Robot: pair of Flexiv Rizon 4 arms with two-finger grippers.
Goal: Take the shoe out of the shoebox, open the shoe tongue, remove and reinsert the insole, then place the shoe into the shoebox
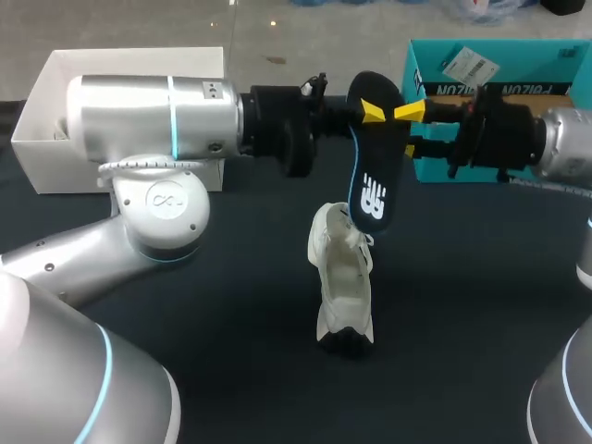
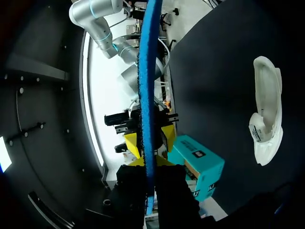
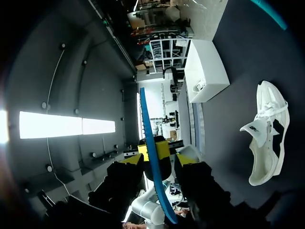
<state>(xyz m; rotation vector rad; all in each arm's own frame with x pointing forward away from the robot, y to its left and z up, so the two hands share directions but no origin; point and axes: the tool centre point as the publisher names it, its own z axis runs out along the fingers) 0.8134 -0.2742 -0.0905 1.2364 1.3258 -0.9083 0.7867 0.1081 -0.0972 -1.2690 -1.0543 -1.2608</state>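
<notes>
- L gripper (image 2: 149, 142): fingers clamped on insole (image 1: 372, 176), one per face, near its upper end.
- R gripper (image 3: 151, 151): comes in from the opposite side at the same height. Yellow tips sit tight to both faces, so it looks clamped on the insole too. Both arms approx. horizontal, facing each other.
- Why two grips: prob. a handover/re-grip, so one arm ends up w/ a hold suited to feeding the insole back in. Judgement only.
- Insole: long axis near vertical, slight lean. Broad end up betw. the fingers, printed end down, just over the far end of shoe (image 1: 342, 287); contact y/n can't tell. Edge-on in both wrist views.
- Shoe: white, free on surface (image 1: 231, 314), below the insole. Long axis runs near–far. Tongue is pulled up near the far end, so toe prob. points away from robot, heel toward it.
- Teal box (image 1: 518, 65) & white box (image 1: 55, 120): far side, well apart from shoe. Can't tell which is the shoebox.
</notes>
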